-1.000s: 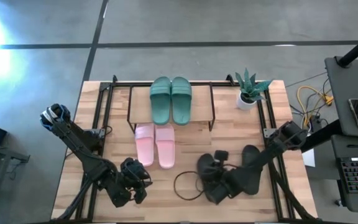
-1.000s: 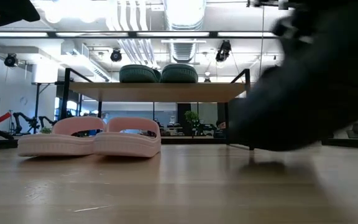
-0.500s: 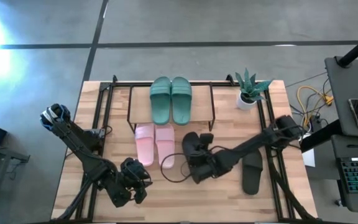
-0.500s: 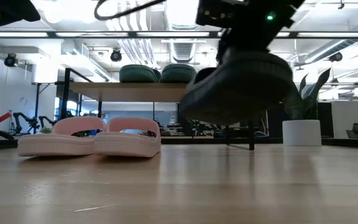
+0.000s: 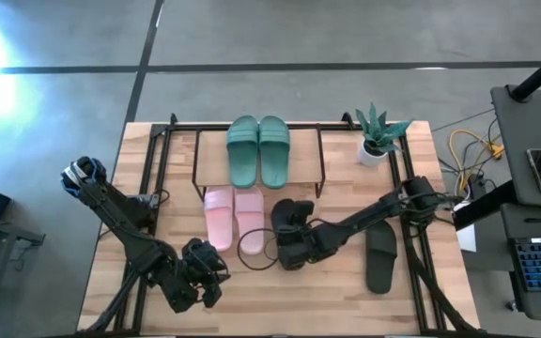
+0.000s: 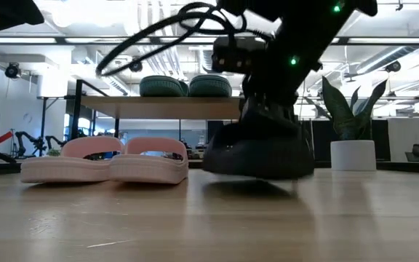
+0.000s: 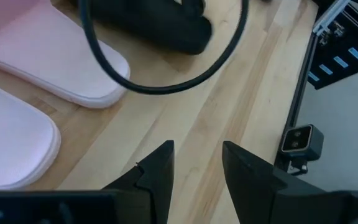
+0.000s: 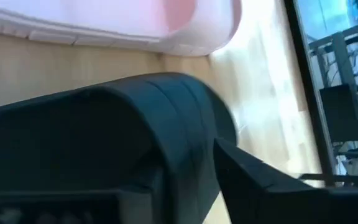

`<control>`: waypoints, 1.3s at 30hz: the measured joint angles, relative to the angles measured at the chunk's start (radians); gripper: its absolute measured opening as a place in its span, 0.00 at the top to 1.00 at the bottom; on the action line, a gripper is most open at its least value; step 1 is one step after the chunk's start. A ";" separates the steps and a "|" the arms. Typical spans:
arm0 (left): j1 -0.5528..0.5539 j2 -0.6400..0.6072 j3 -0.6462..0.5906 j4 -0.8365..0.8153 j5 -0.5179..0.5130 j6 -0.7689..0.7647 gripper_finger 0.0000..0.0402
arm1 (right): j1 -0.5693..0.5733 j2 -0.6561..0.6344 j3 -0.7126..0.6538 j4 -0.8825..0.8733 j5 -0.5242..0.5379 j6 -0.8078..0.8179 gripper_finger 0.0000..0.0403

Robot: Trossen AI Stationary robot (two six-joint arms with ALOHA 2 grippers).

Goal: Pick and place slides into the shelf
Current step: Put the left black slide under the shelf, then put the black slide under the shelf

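Right pincer (image 5: pixel 289 246): frame centre, over a black slide (image 6: pixel 257 149) just above the tabletop (image 5: pixel 346 300) beside the pink pair (image 5: pixel 234 217); grip cannot be told.
Second black slide (image 5: pixel 380 257): lower right.
Green pair (image 5: pixel 258 150): atop the shelf (image 5: pixel 319 158).
Left pincer (image 7: pixel 194 162): lower left, fingers apart, empty.

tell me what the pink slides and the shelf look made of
Pink slides: likely soft moulded rubber or foam, matte, with rounded thick soles. Shelf: thin black wire frame, probably metal; its top board looks like pale unfinished wood.
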 joint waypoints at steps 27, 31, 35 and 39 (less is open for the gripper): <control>-0.002 0.000 0.000 0.008 0.017 0.000 0.70 | 0.095 -0.046 0.209 -0.360 -0.313 0.208 0.53; -0.002 0.000 -0.001 0.009 0.014 0.008 0.70 | 0.180 -0.066 0.260 -0.421 -0.309 0.222 0.54; -0.002 0.000 -0.002 0.010 0.013 0.010 0.70 | 0.307 -0.100 0.263 -0.462 -0.308 0.268 0.54; -0.002 0.000 -0.006 0.009 0.013 0.027 0.70 | 0.441 -0.112 0.258 -0.649 -0.331 0.531 0.54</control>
